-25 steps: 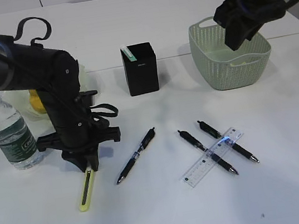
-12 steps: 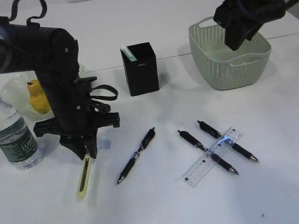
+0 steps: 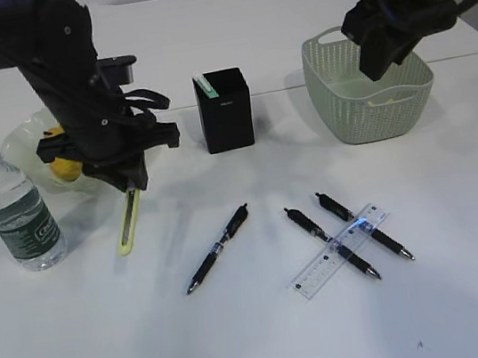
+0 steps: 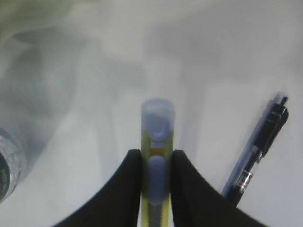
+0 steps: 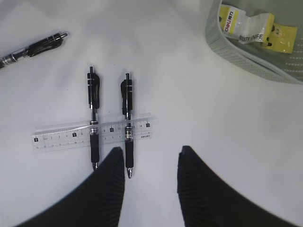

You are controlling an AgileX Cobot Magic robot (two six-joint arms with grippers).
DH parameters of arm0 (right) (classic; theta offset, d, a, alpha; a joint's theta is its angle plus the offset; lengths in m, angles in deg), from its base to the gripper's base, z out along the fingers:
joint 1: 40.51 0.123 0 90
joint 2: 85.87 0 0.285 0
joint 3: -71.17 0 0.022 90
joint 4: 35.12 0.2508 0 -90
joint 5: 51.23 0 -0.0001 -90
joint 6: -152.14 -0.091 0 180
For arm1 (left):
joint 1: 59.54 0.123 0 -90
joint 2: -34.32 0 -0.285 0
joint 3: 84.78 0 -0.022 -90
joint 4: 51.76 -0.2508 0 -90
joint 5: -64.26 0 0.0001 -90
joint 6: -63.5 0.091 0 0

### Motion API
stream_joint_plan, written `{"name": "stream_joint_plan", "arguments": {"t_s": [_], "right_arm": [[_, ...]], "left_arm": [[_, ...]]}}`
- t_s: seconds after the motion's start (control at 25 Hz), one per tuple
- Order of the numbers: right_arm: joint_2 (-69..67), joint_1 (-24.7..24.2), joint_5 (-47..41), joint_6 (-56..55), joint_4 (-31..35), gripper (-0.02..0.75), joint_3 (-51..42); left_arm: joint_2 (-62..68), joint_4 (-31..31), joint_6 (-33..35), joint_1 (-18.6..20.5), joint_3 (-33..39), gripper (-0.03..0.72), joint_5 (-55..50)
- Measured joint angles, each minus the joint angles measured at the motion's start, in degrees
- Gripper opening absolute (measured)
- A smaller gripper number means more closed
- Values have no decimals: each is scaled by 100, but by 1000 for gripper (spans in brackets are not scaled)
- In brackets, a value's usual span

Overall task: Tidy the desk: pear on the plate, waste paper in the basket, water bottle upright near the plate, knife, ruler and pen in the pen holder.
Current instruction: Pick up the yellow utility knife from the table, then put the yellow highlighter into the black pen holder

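Jaws of the left gripper [image 3: 132,188] are clenched on the yellow knife [image 3: 127,221], which hangs off the table [image 3: 271,336] between the water bottle [image 3: 15,212] and the black pen holder [image 3: 224,109]; the bottle stands upright beside the plate [image 3: 22,144], where a yellow fruit, probably the pear [image 3: 61,165], sits half hidden behind the arm. Three pens and the ruler [image 3: 340,250] lie on the table, so they are left to do. From the left wrist, the knife [image 4: 156,156] is pinched between the two black fingers [image 4: 125,189], a pen [image 4: 258,146] lying below. From the right wrist, the right gripper [image 5: 151,165] stands released and empty above the ruler [image 5: 92,133] crossing two pens, and the basket [image 5: 236,52] holds wrappers, so the paper looks done.
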Motion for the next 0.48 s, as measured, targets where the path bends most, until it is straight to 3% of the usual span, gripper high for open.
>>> {"name": "stream_joint_plan", "arguments": {"t_s": [0.48], "right_arm": [[0, 0, 0, 0, 0, 314, 0]], "left_arm": [[-38, -100, 338, -10, 0, 112, 1309]]}}
